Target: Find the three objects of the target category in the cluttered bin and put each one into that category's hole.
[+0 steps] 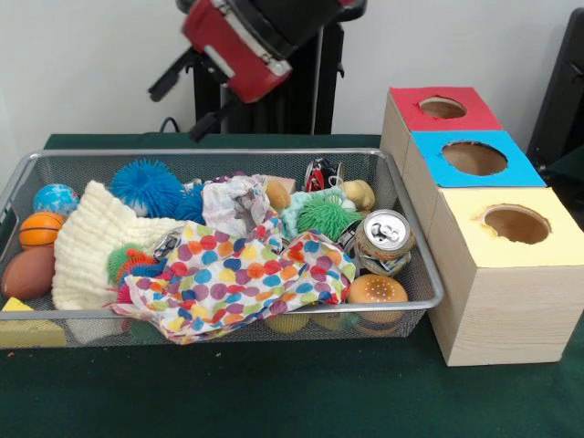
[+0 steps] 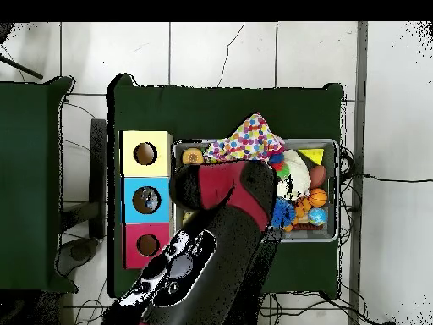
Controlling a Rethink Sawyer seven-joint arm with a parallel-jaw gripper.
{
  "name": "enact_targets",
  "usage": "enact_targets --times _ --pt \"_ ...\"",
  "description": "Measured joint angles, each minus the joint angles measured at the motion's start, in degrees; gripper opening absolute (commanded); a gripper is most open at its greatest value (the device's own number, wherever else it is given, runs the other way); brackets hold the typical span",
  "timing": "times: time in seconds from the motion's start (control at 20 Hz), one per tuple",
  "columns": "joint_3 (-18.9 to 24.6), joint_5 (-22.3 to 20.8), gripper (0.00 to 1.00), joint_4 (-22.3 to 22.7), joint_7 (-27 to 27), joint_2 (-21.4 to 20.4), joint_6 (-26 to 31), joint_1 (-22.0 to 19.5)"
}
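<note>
Arm raised high above the far rim of the wire bin, red and black, filling the top of the front view. Jaws visible there; in the overhead view only the arm's bulk over the bin's middle, tips hidden beneath it. Jaws apart.

Below the arm, in the bin: polka-dot cloth spread across the middle, draped over the near rim. Beside it a cream knitted cloth. Blue spiky ball at the back, close under the arm. Green spiky ball further toward the boxes. Soda can tilted at the box-side end, top facing the camera. Toy burger just in front of the can, against the near rim. Small basketball, blue globe ball and brown football at the end well away from the boxes. Yellow wedge in that same near corner.

Beside the bin, three wooden boxes in a row on the green bench, each with a round hole on top: red box, blue box, yellow box. Yellow one touching or just beside the bin's end. Target category not readable from the views; nothing seen resting on any hole.
</note>
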Motion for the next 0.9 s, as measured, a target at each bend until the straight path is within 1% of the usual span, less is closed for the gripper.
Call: enact_targets --times 0.1,0.15,0.2,0.25,0.3,0.4,0.45,0.5,0.75,0.8,0.9 --pt "0.92 -0.01 1.0 1.39 0.0 -1.31 -3.21 -1.93" --pt "1.68 -0.05 1.0 2.48 0.0 -2.33 -5.68 -3.56" --pt "2.92 -0.16 1.0 4.11 0.0 -3.84 -9.07 -6.15" --pt "3.71 -0.29 1.0 5.11 0.0 -4.75 -11.01 -7.77" --pt "4.97 -0.66 1.0 6.6 0.0 -6.11 -13.63 -10.35" --pt "6.51 -1.14 1.0 8.32 -0.01 -7.67 -16.17 -13.49" --pt "7.93 -1.75 1.0 9.76 -0.01 -8.98 -17.79 -16.22" --pt "10.06 -2.83 1.0 11.73 -0.01 -10.78 -19.04 -20.21" --pt "13.85 -5.49 1.0 14.68 -0.01 -13.18 -19.22 -26.7" --pt "15.18 -6.91 1.0 15.82 -0.01 -13.73 -19.21 -28.53" --pt "15.76 -7.73 1.0 16.36 -0.01 -13.92 -19.21 -29.07"
